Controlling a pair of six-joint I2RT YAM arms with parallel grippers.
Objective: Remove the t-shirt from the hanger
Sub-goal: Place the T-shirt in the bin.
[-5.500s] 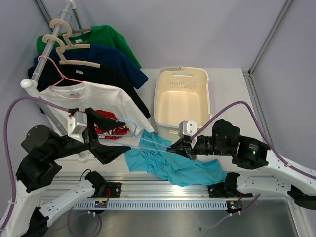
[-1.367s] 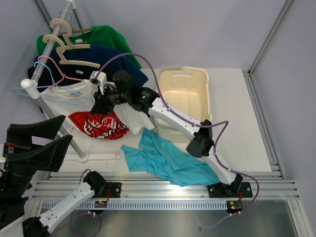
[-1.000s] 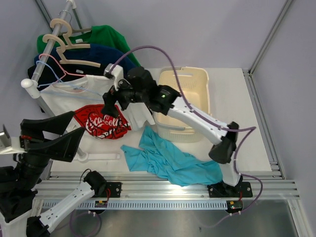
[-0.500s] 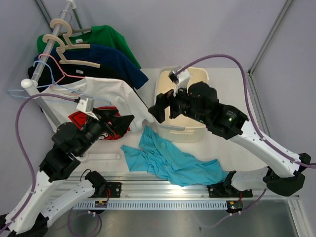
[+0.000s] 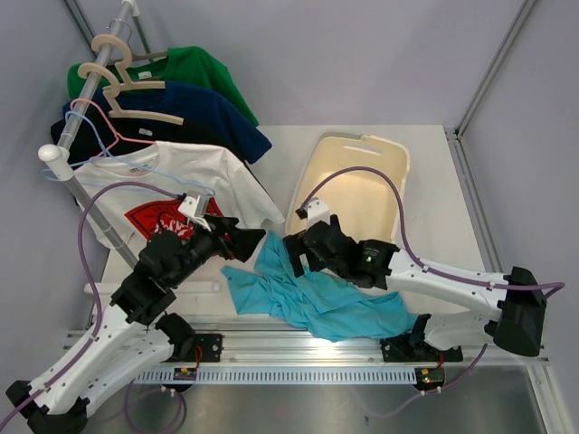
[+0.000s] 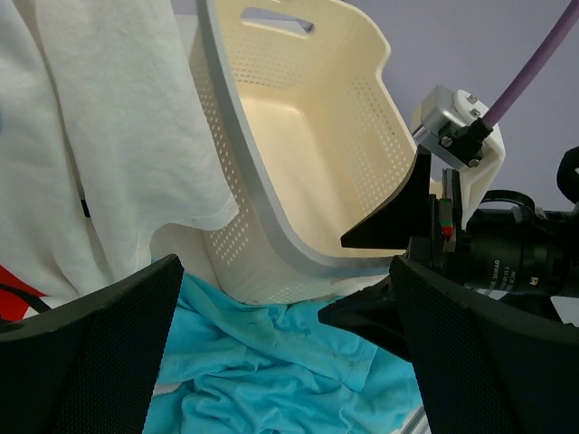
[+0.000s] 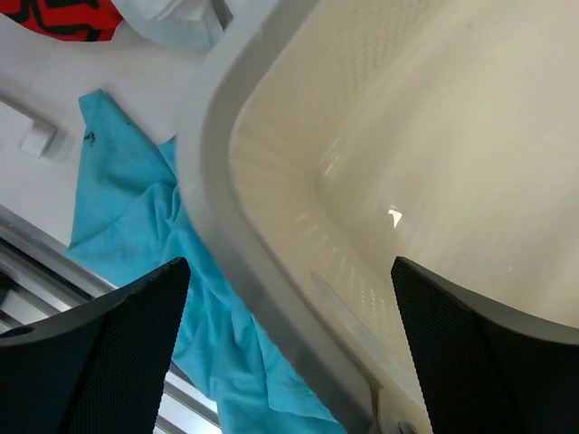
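Left tool (image 5: 249,238): you have it released, jaws spread wide with nothing between them. It sits well above the desk (image 5: 434,235) and looks toward 3 o'clock at the other tool.
Right tool (image 5: 291,251): also released and wide. Its own camera shows the basket's rim running between the two fingers; you cannot tell whether either finger touches it.
Why empty: the left looks to be between grasps, free for the next garment, and the right about to grip the basket's rim, as I judge it.
Basket (image 5: 362,185): at 1 o'clock from the right tool, standing upright on the desk, its open mouth facing up. It holds nothing.
Turquoise t-shirt (image 5: 317,303): crumpled flat on the desk at 5 o'clock from the right tool, off any hanger, beside the basket and not in it.
White t-shirt (image 5: 226,185): your task's thing, at 10 o'clock from the left tool, draped on a pale blue hanger (image 5: 181,179) at the front of the rail (image 5: 116,27), its hem just beside the left tool.
Left arm pose: stretched from its base at 7 o'clock up toward centre, wrist level.
Right arm pose: laid long and low across the desk front from 4 o'clock, wrist turned toward the basket.
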